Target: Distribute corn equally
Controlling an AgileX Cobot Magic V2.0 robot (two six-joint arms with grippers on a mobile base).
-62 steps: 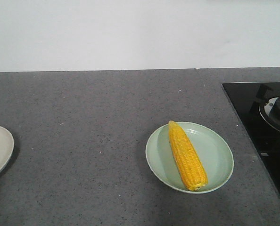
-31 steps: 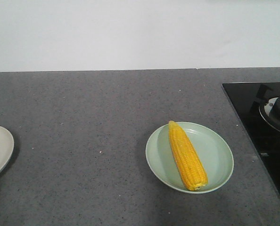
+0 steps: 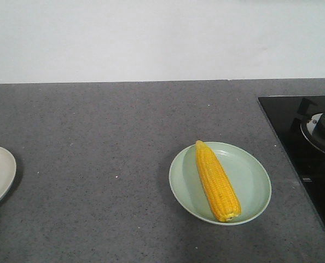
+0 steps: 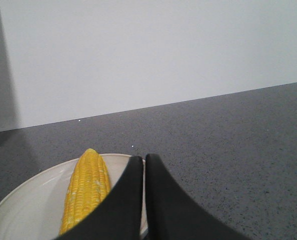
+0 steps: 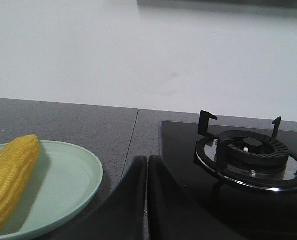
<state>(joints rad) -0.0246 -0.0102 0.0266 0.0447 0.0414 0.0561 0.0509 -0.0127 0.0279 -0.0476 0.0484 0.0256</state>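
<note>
Both claws pressed together, the left claw (image 4: 144,165) sits just right of a corn cob (image 4: 86,192) pointing to the counter's back edge.

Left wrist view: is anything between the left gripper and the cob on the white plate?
Nothing visible. The left gripper, fingers closed together and empty, sits just right of the corn cob lying on the white plate. Only bare plate surface separates them. How far above the plate the fingertips are cannot be told.

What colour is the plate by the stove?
Pale green plate, clearest in the front view.
</note>
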